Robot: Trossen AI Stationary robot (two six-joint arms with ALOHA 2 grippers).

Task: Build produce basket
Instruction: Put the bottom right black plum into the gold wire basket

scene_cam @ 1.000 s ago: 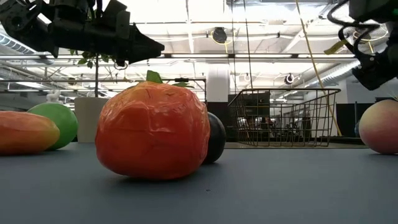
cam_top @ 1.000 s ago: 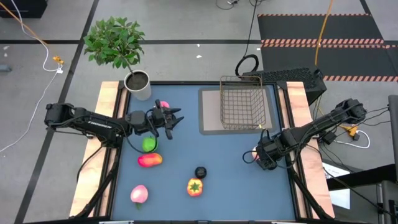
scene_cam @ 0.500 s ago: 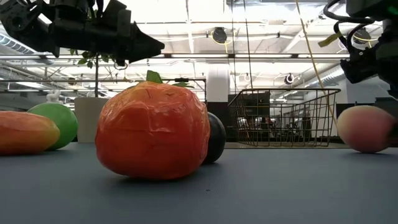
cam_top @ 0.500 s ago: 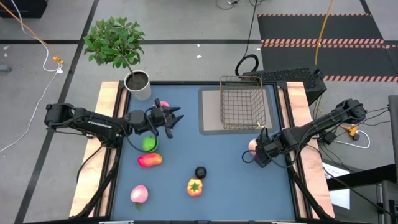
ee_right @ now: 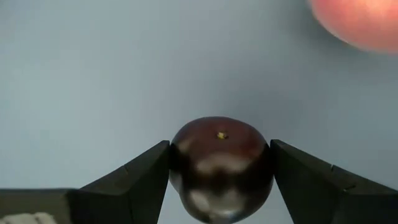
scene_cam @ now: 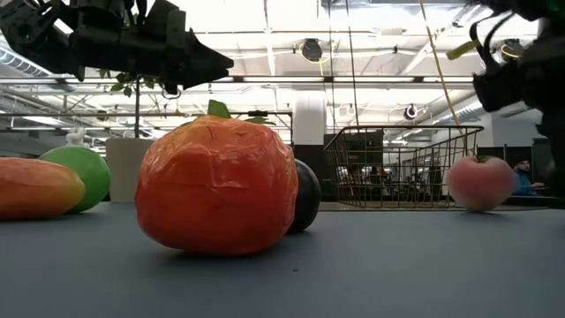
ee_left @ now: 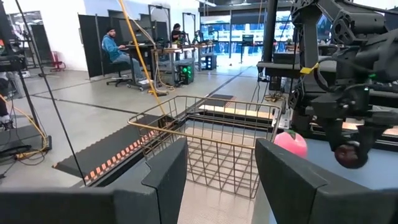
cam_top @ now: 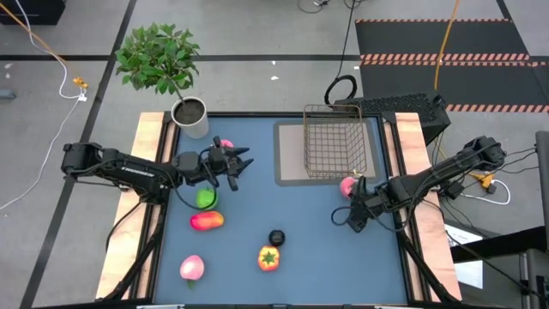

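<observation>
The wire basket (cam_top: 334,152) stands upright on a grey mat (cam_top: 287,154) at the far right part of the blue table (cam_top: 309,223), and nothing shows inside it. The right gripper (cam_top: 352,216) hangs low over the table just in front of the basket; its wrist view shows the 2 fingers (ee_right: 134,171) pressed against either side of a small dark plum (ee_right: 221,165), so it has that fruit in its grip, with the blue surface below. A pink peach (cam_top: 348,185) lies on the table just beside this gripper, between it and the near edge of the basket; in the low view the same peach (scene_cam: 479,182) rests on the surface in front of the mesh. The left gripper (cam_top: 238,163) is held above the table on the left side, near a white plant pot (cam_top: 190,116), with its fingers (ee_left: 165,174) partly apart and nothing between them; through that gap its camera looks across at the basket (ee_left: 214,146). A second peach (cam_top: 226,144) shows partly behind this gripper. Under the left arm a green apple (cam_top: 205,198) lies just beside a red-orange fruit (cam_top: 207,221). Nearer the front edge lie a third peach (cam_top: 191,268), an orange pepper (cam_top: 269,257) and a small dark ball (cam_top: 276,237), the last 2 near each other.
</observation>
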